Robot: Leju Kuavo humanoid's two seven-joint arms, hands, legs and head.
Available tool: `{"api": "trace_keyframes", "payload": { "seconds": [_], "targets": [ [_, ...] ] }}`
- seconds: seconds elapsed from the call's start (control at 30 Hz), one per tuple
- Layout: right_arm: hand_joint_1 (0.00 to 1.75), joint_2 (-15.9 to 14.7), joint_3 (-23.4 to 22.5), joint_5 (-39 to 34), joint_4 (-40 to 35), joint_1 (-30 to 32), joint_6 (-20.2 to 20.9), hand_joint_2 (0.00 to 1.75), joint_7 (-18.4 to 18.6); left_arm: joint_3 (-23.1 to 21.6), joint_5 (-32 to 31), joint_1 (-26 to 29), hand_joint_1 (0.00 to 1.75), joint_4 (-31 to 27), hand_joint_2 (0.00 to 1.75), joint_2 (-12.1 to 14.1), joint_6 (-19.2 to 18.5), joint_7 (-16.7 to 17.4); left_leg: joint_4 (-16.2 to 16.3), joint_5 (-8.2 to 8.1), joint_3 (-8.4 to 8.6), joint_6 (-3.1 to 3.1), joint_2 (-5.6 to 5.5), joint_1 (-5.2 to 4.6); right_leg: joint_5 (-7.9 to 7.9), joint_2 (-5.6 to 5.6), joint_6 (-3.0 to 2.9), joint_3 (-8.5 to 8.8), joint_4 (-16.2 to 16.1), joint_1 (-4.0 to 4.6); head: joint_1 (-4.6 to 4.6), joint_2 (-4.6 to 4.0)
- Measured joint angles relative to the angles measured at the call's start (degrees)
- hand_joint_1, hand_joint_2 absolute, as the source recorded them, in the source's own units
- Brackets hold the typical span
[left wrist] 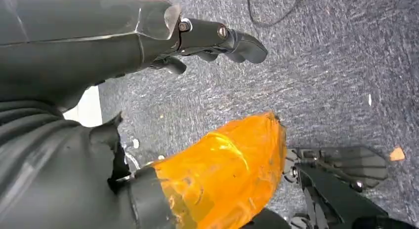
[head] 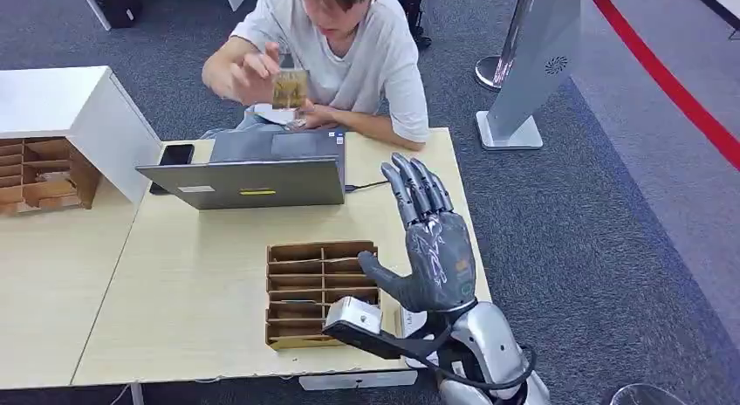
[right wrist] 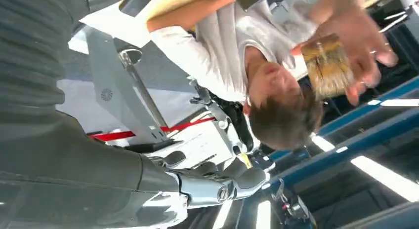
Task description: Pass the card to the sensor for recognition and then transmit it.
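One card [head: 290, 88] sits in a person's hand [head: 253, 73], well beyond the empty, spread right hand [head: 432, 248].

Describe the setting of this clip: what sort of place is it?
Probably a demo hall or lab: grey carpet, a stanchion with red rope, and a laptop on a light table.

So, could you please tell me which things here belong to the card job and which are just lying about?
Part of the job:
- card, held up by the person
- right hand, raised above the table, holding nothing
- wooden card organiser

Lying about:
- laptop
- black phone
- white cabinet
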Motion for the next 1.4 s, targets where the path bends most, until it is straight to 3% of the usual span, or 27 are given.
{"api": "trace_keyframes", "payload": {
  "seconds": [0.7, 0.97, 1.0, 1.4],
  "targets": [
    [0.00, -1.6, 0.0, -8.3, -7.0, 2.3, -2.5, 0.00, -8.2, 0.8, 0.6, 0.0, 0.00, 0.0, 0.00, -0.1, 0.5, -1.2, 0.0, 0.00, 0.00, 0.00, 0.01, 0.00, 0.00, 0.01, 0.00, -0.01, 0.0, 0.00, -0.02, 0.00],
    [0.00, -2.4, 0.1, -9.4, -8.3, 3.4, -3.1, 0.00, -9.4, 1.4, 1.0, 0.0, 0.00, 0.0, 0.00, -0.1, 0.7, -1.4, 0.0, 0.00, 0.01, 0.00, 0.01, 0.00, 0.00, 0.01, 0.00, -0.02, 0.0, 0.01, -0.02, 0.00],
    [0.00, -2.6, 0.2, -9.5, -8.4, 3.6, -3.3, 1.75, -9.7, 1.4, 1.1, 0.0, 0.00, 0.0, 0.00, -0.1, 0.9, -1.5, 0.0, 0.00, 0.01, 0.00, 0.01, 0.00, 0.00, 0.01, 0.00, -0.01, 0.0, 0.01, -0.02, 0.00],
    [0.00, -5.3, 1.8, -9.0, -8.7, 5.2, -2.2, 1.75, -11.3, 2.1, 1.4, -0.1, 0.00, 0.0, 0.00, -0.1, 1.2, -1.7, 0.0, 0.00, 0.00, 0.00, 0.01, 0.00, 0.00, 0.01, 0.00, -0.01, 0.0, 0.00, 0.00, 0.00]
  ]
}}
